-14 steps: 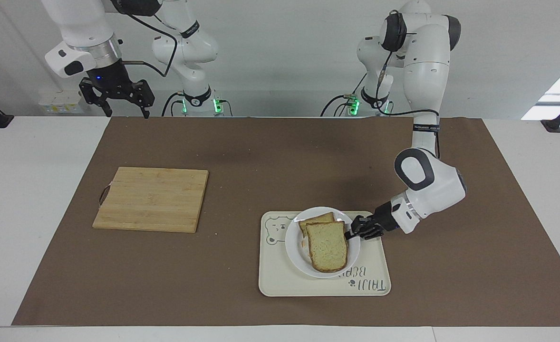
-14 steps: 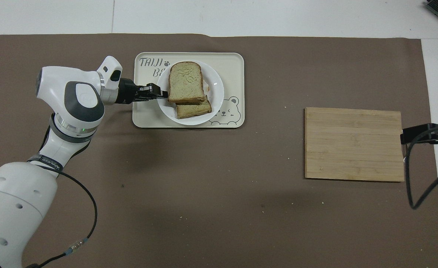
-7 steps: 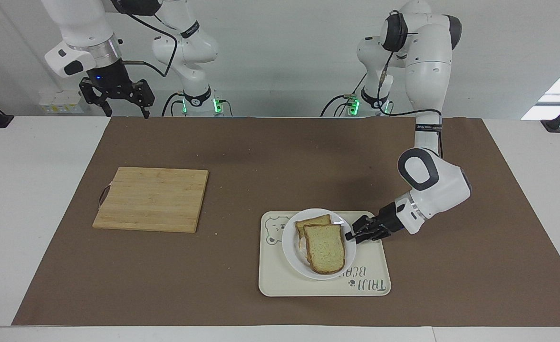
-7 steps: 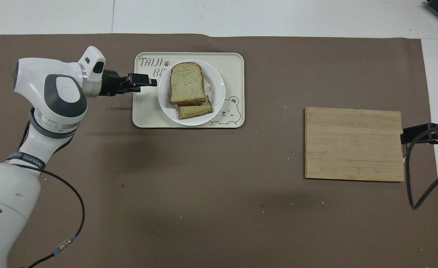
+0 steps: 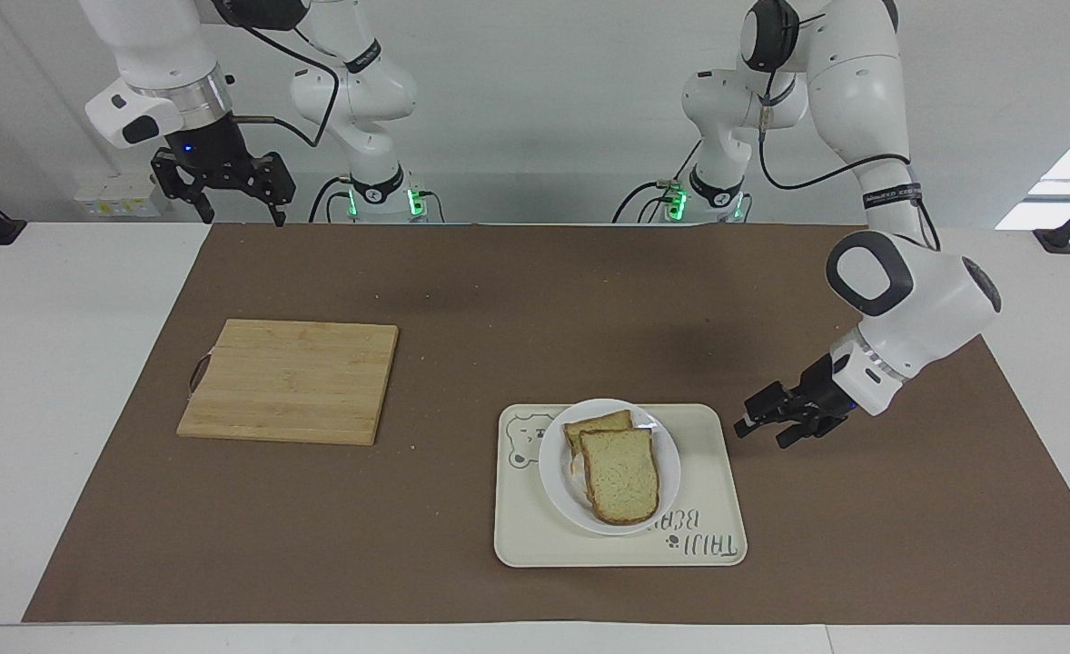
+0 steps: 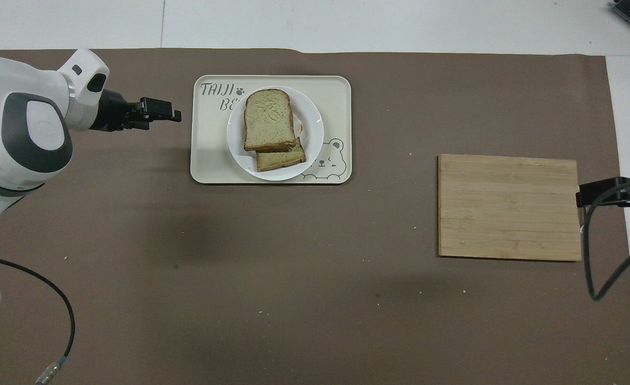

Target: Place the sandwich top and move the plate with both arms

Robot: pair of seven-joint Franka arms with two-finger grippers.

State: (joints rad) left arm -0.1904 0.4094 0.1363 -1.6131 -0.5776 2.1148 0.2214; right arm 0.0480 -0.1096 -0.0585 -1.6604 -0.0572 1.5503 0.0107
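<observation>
The sandwich top (image 5: 621,472) (image 6: 268,120) lies flat on a lower slice (image 5: 599,422) (image 6: 280,160), a little askew, on the white plate (image 5: 558,481) (image 6: 312,128). The plate sits on a cream tray (image 5: 708,490) (image 6: 208,155). My left gripper (image 5: 762,429) (image 6: 169,110) is open and empty, low over the brown mat just off the tray's edge toward the left arm's end, fingers pointing at the tray. My right gripper (image 5: 240,216) is open and empty, raised by its base at the right arm's end, where that arm waits.
A wooden cutting board (image 5: 290,381) (image 6: 509,207) lies on the mat toward the right arm's end. The brown mat (image 5: 499,300) covers most of the white table. A black cable (image 6: 604,278) hangs near the board's edge.
My left gripper has let go of the sandwich top and drawn back off the plate and tray toward the left arm's end. The plate shifted slightly. The right arm has not moved.
</observation>
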